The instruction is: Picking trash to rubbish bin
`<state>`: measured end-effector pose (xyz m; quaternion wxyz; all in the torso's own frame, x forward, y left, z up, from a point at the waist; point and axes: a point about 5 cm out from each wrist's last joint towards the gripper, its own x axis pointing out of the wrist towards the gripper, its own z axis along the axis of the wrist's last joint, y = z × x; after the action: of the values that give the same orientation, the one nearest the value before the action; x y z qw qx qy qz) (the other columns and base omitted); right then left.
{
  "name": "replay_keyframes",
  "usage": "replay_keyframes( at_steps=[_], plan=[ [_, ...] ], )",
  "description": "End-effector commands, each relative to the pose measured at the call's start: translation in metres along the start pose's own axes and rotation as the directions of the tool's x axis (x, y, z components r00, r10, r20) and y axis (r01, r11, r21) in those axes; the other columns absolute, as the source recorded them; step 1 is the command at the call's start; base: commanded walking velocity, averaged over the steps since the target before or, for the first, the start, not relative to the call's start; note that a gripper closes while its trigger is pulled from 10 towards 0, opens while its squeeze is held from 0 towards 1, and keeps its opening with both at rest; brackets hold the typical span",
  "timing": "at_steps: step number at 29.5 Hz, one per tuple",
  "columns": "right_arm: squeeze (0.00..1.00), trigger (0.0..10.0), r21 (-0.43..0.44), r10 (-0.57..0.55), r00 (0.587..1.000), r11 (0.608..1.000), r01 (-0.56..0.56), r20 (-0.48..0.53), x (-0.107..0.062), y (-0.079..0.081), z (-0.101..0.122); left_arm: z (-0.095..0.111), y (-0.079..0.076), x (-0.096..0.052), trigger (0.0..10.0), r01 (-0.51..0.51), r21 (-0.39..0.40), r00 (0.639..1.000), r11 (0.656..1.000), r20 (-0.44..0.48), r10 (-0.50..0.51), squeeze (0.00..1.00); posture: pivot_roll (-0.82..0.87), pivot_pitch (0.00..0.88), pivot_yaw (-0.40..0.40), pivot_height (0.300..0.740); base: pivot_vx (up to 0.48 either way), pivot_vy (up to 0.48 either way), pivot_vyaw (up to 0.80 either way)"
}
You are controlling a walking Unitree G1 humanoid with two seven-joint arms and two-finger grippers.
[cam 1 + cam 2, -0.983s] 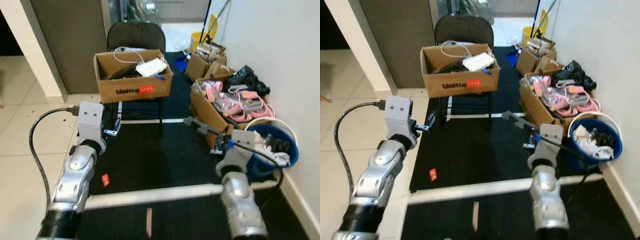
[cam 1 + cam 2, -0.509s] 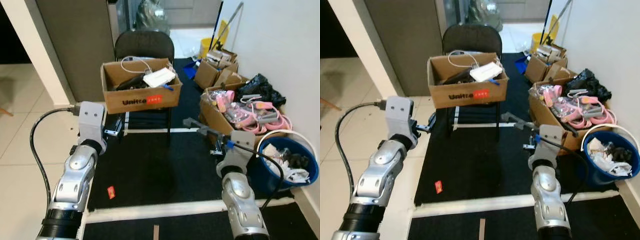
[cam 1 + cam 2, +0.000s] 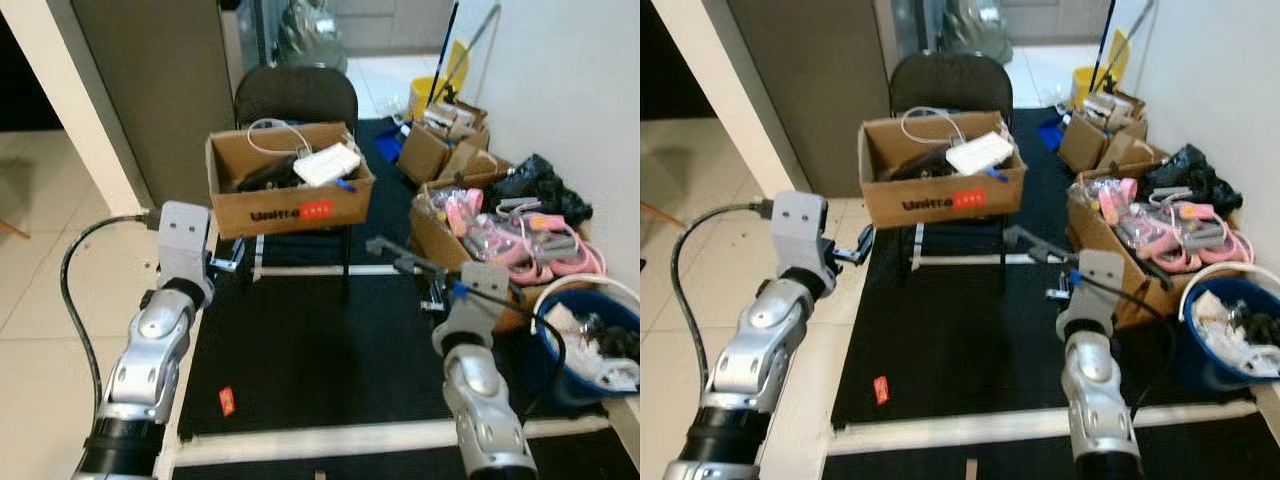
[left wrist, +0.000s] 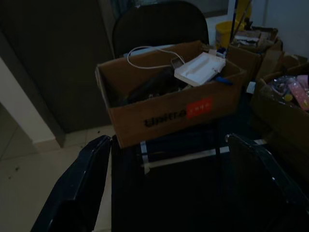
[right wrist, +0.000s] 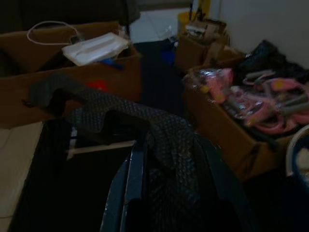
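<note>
My right gripper (image 3: 412, 266) is shut on a dark grey moulded piece of trash (image 5: 120, 116), which sticks out over the black mat toward the chair. The blue rubbish bin (image 3: 592, 352), holding white crumpled waste, stands by the wall to the right of that arm. A small red scrap (image 3: 227, 401) lies on the mat's left part, below my left arm. My left gripper (image 3: 228, 262) is open and holds nothing; its two black fingers (image 4: 79, 191) frame the cardboard box in the left wrist view.
A cardboard box (image 3: 290, 188) with cables and a white device rests on a black chair (image 3: 296, 96) straight ahead. Open boxes (image 3: 495, 240) with pink items line the right wall. A white strip (image 3: 330, 440) crosses the mat near me. Pale tiles (image 3: 40, 300) lie left.
The whole picture has shifted: the box and chair sit lower, the bin has slid toward the right edge. Both arms keep their pose, and the right gripper still holds the piece.
</note>
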<state>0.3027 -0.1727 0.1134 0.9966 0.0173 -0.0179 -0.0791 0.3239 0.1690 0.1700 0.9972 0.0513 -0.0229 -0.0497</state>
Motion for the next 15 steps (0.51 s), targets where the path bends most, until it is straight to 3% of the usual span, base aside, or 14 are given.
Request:
replay_keyframes(
  at_steps=[1, 15],
  plan=[
    [0.0, 10.0, 0.003, 0.009, 1.0, 1.0, -0.009, -0.016, -0.0015, 0.0014, -0.0044, -0.0058, 0.0028, -0.002, 10.0, -0.005, -0.002, 1.0, 1.0, -0.03, 0.004, 0.0, 0.01, 0.127, 0.049, 0.74, 0.364, 0.0, 0.0],
    [0.0, 10.0, 0.001, 0.009, 1.0, 1.0, -0.009, -0.018, -0.0007, 0.0013, -0.005, -0.0057, 0.0027, -0.0017, 10.0, 0.0, -0.003, 1.0, 1.0, -0.029, 0.0, 0.0, 0.01, 0.128, 0.049, 0.74, 0.376, 0.0, 0.0]
  ],
)
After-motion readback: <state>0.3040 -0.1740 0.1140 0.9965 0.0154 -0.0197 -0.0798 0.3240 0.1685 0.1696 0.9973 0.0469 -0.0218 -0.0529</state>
